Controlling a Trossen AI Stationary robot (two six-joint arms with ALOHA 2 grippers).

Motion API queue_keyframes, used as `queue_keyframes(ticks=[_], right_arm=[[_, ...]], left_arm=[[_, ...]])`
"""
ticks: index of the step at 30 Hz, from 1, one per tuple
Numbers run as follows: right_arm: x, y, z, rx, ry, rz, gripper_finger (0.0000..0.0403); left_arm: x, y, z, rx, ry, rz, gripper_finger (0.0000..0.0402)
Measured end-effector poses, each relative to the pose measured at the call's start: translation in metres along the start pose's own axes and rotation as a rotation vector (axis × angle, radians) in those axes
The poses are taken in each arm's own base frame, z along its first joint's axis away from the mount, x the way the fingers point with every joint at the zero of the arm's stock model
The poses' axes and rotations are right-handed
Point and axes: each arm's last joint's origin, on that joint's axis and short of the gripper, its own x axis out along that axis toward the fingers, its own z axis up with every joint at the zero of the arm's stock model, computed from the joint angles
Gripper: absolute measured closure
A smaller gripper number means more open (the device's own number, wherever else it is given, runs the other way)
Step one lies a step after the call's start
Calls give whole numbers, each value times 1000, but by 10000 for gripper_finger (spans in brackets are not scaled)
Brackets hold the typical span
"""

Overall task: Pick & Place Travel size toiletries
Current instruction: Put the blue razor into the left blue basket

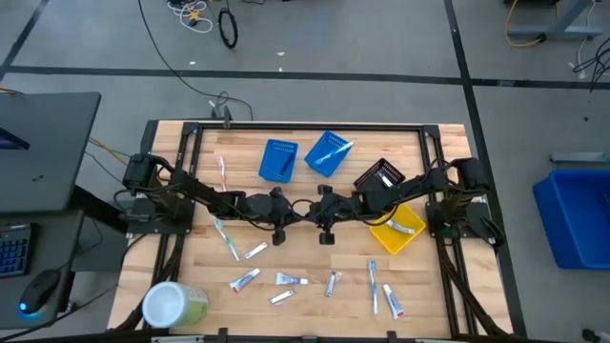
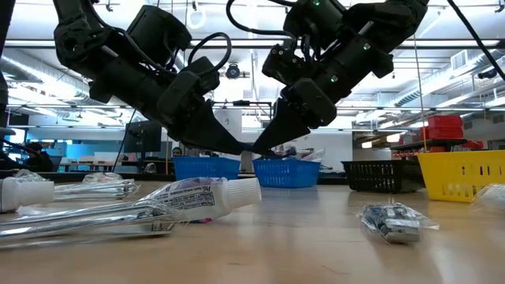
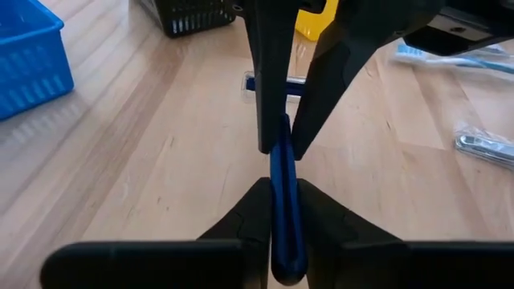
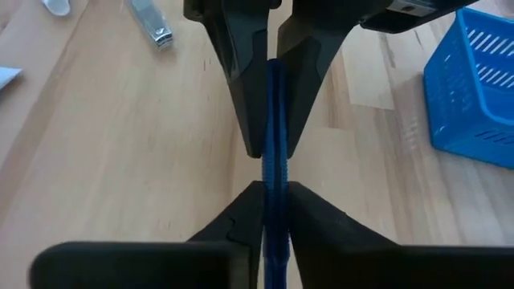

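Two end effectors met tip to tip mid-counter (image 1: 191, 286) from above: left end effector (image 1: 291, 211), right end effector (image 1: 312, 211). Low down, no tube (image 2: 207, 196) print was legible. Both wrist views showed a slim blue comb (image 3: 283, 193) pinched by both, above wood grain.

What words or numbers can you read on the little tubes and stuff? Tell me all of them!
None can be read.
The white tube lying closest in the low view has printing on it, but it is too blurred to read.
The wrapped packet near it: no legible marks.
The small tubes seen from above are too small to read.
The blue item held between the left gripper and the right gripper shows no text.
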Motion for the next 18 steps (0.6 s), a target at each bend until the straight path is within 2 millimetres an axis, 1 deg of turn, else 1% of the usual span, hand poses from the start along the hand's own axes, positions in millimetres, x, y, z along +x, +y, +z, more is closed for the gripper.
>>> queue_keyframes(ticks=[2, 5, 7, 10, 12, 15, 18], right_arm=[[-1, 0, 2, -19, -14, -2, 317], [-9, -2, 8, -60, -35, -33, 280], [-18, -6, 15, -64, -61, -91, 258], [-39, -12, 26, -53, -93, -192, 232], [-55, -16, 32, -37, -105, -247, 219], [-72, -20, 39, 15, -141, -286, 205], [-82, -22, 44, 54, -177, -287, 197]], left_arm=[[0, 0, 0, -2, 2, 4, 356], [0, 1, 0, -4, -3, 27, 364], [-1, 2, 1, -4, -15, 72, 364], [-6, 8, 8, -31, -38, 164, 364], [-13, 16, 15, -90, -51, 256, 364], [-29, 30, 23, -158, -59, 457, 364], [-45, 46, 31, -196, -65, 623, 364]])
